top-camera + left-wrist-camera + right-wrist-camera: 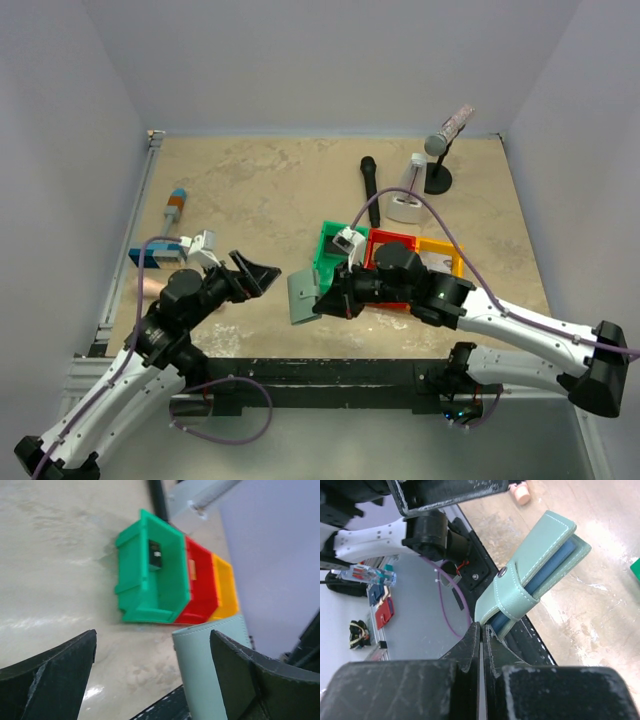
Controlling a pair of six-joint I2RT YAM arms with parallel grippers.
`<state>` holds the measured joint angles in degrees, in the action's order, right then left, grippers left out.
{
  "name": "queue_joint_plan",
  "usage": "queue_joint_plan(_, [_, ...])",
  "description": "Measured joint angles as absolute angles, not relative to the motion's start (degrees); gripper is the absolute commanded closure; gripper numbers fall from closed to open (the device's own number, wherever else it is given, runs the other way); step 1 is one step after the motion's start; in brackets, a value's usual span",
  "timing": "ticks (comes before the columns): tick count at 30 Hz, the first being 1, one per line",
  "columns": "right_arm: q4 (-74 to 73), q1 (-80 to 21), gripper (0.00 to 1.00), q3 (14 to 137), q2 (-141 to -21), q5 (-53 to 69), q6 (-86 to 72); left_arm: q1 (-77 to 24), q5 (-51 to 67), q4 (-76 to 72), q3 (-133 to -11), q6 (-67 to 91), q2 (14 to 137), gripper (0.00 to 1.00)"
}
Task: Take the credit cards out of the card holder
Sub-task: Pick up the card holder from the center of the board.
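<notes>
Pale walls close in a mottled tan desk [270, 190], and everything here can be placed from the green plastic open-topped bin [328, 262] that stands in a row with a red bin [202, 580] and a yellow bin [225, 585].

Just beside the green bin, on the side toward the desk's near edge, the soft pale grey-green leather card holder [535, 575] is lifted off the surface. The right gripper [481, 630] has its jaws pressed together on one lower corner of it. A strap with a snap [502, 571] wraps the closed panels. A blue layer shows between them, but I cannot tell whether that is a credit card or the lining.

The left gripper [258, 275] hangs farther from the bin, beyond the holder, its jaws spread wide and holding nothing.

The pinch is on a corner only. A pull from the other gripper could swing the holder round that corner or drag it free, and so close to the desk's near edge it might drop off. With the strap fastened, a tug at the contents would likely move the whole holder rather than a card.
</notes>
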<state>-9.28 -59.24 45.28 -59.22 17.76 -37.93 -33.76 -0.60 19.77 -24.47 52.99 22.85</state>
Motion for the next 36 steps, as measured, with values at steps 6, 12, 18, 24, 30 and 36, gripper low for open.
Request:
queue_joint_plan(6, [-12.4, -59.2, 1.00, 46.1, -54.6, 19.2, -35.8, -33.7, 12.0, 2.2, -18.5, 52.9, 18.5, 0.00])
queue_joint_plan(12, [-13.8, -59.2, 1.00, 46.1, -52.8, 20.3, -34.7, -33.6, 18.4, -7.9, -16.5, 53.5, 19.6, 0.00])
queue_joint_plan(18, [-14.6, -59.2, 1.00, 46.8, -52.3, 20.8, -34.2, -33.4, 23.3, -14.8, -15.0, 55.2, 24.8, 0.00])
queue_joint_plan(24, [-14.6, -59.2, 1.00, 47.9, -52.3, 21.2, -33.9, -33.4, 26.5, -19.8, -13.5, 56.8, 28.1, 0.00])
queue_joint_plan(30, [-14.6, -59.2, 1.00, 48.0, -52.1, 22.1, -33.8, -33.4, 28.3, -23.0, -12.3, 58.1, 29.4, 0.00])
queue_joint_plan(36, [-14.5, -59.2, 1.00, 48.0, -52.1, 22.3, -33.8, -33.4, 30.1, -26.7, -11.4, 59.6, 30.5, 0.08])
